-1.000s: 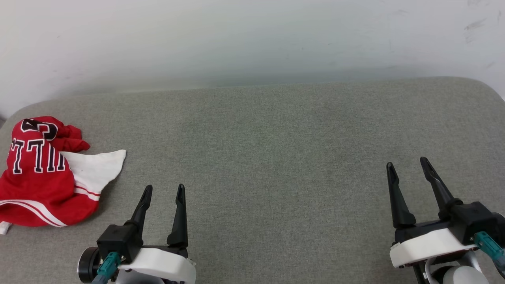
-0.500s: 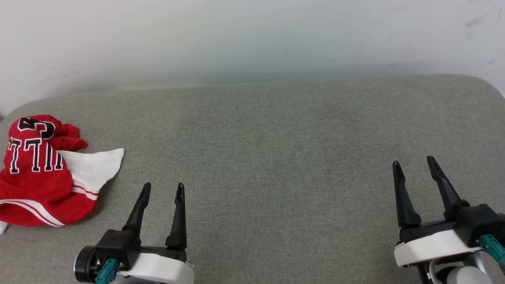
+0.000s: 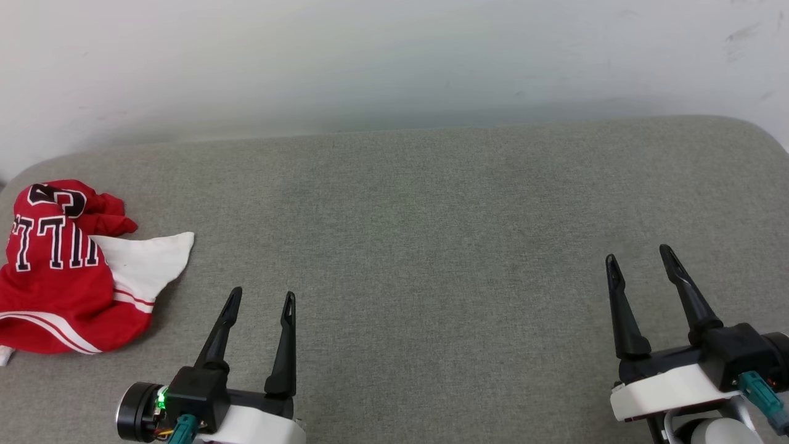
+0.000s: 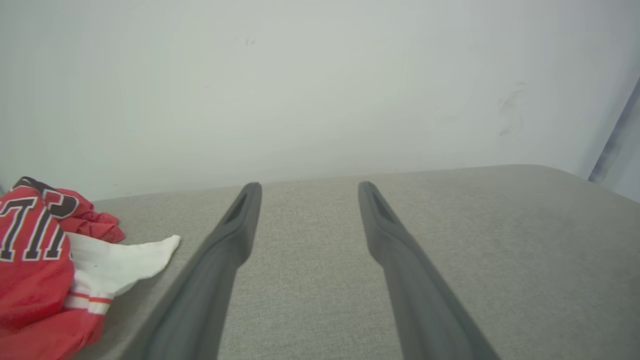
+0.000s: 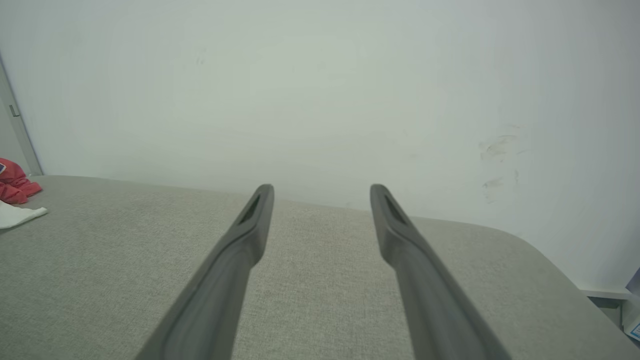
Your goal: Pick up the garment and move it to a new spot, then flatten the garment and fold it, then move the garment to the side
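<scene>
The garment (image 3: pixel 61 277) lies crumpled at the far left of the grey cushioned surface: red cloth with black white-outlined letters, a white sleeve poking out to the right, and red-and-white stripe trim. In the left wrist view the garment (image 4: pixel 35 270) sits at the lower left, and the right wrist view catches an edge of the garment (image 5: pixel 12 197) at far left. My left gripper (image 3: pixel 262 297) stands open and empty to the right of the garment, apart from it. At the lower right my right gripper (image 3: pixel 638 258) is open too, holding nothing.
The grey fabric surface (image 3: pixel 419 234) stretches wide between and beyond the grippers, with rounded corners at the back. A pale wall (image 3: pixel 394 55) rises right behind it. The surface's right edge (image 5: pixel 575 280) drops off near the right gripper.
The left gripper has shifted slightly right and back toward me, and the right gripper has edged a little left. The garment lies as before.
</scene>
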Controlling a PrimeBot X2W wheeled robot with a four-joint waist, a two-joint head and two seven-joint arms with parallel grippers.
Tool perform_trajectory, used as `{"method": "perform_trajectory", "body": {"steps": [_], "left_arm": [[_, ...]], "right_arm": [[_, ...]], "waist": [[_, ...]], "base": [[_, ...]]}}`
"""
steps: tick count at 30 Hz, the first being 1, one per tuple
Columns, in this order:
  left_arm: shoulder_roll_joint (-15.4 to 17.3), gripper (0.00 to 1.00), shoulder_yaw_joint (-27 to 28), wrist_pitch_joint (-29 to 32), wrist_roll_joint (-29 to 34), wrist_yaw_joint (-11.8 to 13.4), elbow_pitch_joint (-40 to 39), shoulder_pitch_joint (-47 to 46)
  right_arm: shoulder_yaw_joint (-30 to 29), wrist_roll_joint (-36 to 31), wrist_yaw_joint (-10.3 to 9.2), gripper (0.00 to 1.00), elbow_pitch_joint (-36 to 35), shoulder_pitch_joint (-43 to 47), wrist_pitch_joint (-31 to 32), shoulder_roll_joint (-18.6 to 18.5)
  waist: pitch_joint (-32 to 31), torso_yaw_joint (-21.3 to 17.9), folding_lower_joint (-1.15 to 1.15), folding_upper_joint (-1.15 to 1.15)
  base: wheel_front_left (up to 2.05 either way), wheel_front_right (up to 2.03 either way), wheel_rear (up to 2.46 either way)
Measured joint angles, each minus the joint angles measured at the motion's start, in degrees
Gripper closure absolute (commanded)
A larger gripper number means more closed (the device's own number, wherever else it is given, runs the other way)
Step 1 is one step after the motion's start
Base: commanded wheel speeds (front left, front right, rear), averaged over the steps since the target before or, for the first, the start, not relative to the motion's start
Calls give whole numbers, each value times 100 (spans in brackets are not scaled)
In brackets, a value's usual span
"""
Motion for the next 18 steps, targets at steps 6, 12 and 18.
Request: {"method": "perform_trajectory", "body": {"steps": [6,12,18], "left_arm": [[-30,0,21,-59,255,-67,12,38],[-46,0,137,-66,250,-107,24,119],[-52,0,310,-66,254,-144,76,233]], "right_arm": [[99,-116,0,0,18,58,-51,-1],[257,-70,0,0,87,166,-52,-2],[437,34,0,0,141,208,-51,-1]], "waist": [[-62,144,0,0],[-138,456,0,0],[-231,871,0,0]], "base": [[0,0,0],[0,0,0],[0,0,0]]}}
